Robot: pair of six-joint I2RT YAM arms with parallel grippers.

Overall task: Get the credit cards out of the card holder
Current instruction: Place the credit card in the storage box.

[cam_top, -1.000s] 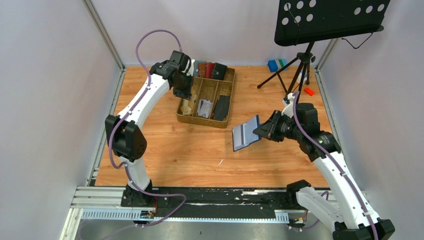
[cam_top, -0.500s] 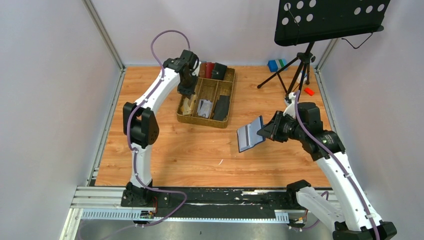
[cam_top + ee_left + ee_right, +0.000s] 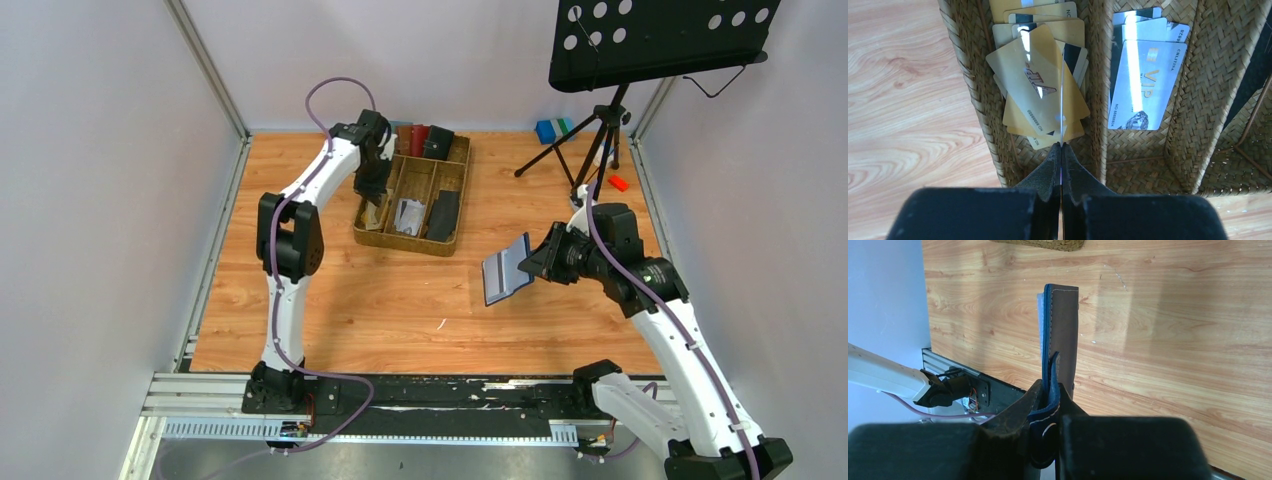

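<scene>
Left wrist view: the left gripper [image 3: 1061, 146] pinches one credit card [image 3: 1062, 90] edge-on above gold cards [image 3: 1028, 82] already lying in the wicker tray [image 3: 975, 85] — extraction looks well underway. The right gripper [image 3: 1050, 390] clamps the navy card holder [image 3: 1060, 325] aloft (remaining contents hidden).

This looks like a robot lab. Pale walls [image 3: 90, 200] box in a wooden table [image 3: 400, 310]. A white left arm [image 3: 280, 320] and right arm [image 3: 690, 370] are bolted to metal rails [image 3: 200, 388] at the bottom.
</scene>
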